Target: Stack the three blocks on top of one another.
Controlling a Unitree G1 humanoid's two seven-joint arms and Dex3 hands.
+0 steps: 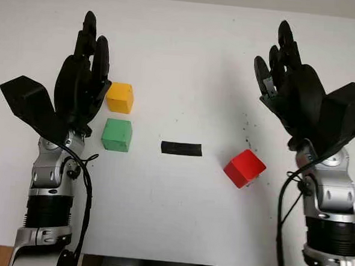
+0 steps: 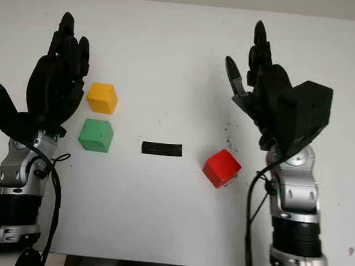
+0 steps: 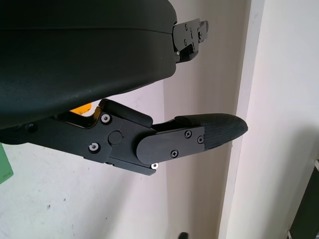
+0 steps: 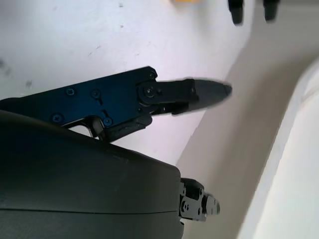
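Observation:
Three blocks lie apart on the white table. The yellow block sits left of centre, and the green block is just in front of it. The red block rests at the right, turned at an angle. My left hand hovers open just left of the yellow and green blocks, holding nothing. My right hand is open above the table, behind and to the right of the red block. A sliver of the yellow block shows behind the left hand's shell.
A short strip of black tape lies on the table between the green and red blocks. Small dark specks mark the surface near the red block. The table's front edge runs just above the picture's bottom.

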